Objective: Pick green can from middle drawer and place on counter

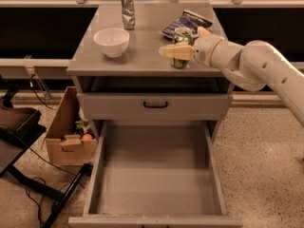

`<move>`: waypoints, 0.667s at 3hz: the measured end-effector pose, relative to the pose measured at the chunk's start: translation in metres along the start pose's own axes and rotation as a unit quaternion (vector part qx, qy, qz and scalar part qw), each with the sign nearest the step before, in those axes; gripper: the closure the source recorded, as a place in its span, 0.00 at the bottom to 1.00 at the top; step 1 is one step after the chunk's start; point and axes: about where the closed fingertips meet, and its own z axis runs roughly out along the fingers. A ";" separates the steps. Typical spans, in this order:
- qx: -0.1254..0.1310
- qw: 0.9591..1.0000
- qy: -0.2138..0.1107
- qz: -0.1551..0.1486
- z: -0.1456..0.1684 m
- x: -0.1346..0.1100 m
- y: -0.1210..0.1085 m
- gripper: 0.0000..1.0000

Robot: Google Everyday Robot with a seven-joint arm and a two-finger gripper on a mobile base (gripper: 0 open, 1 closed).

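- The small green soda can with a silver top stands upright on the flat, matte grey bench, near its front right edge.
- The cream two-finger gripper reaches in from the right. Its fingers are clamped on the can, one in front and one behind.
- The wide, shallow grey middle drawer is pulled out below.
- A round white bowl and a crinkled silver can stand further left on the bench.

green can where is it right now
In the camera view, the small green soda can stands on the flat grey counter, front right, before the dark snack bag, at the end effector.
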 end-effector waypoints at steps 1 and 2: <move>-0.003 1.000 0.000 -0.003 0.003 -0.005 0.001 0.00; -0.005 1.000 0.002 -0.022 0.004 -0.043 -0.004 0.00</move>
